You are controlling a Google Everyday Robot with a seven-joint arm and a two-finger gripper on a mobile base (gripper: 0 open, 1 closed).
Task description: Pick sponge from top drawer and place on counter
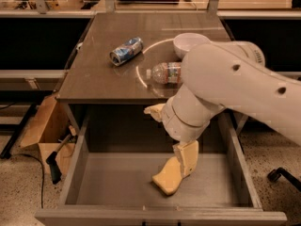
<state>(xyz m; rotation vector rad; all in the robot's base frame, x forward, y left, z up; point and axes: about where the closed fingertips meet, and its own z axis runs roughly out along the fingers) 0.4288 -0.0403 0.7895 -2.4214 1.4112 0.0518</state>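
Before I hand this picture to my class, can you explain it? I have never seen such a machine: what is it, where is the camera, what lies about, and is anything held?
It is a robot's white arm, seen by one camera looking down from the front. Its end effector, the grasping part, reaches into the open top drawer, at the pale yellow sponge; it does not grip it yet. On the counter behind lie a can on its side, a plastic bottle and a white bowl.
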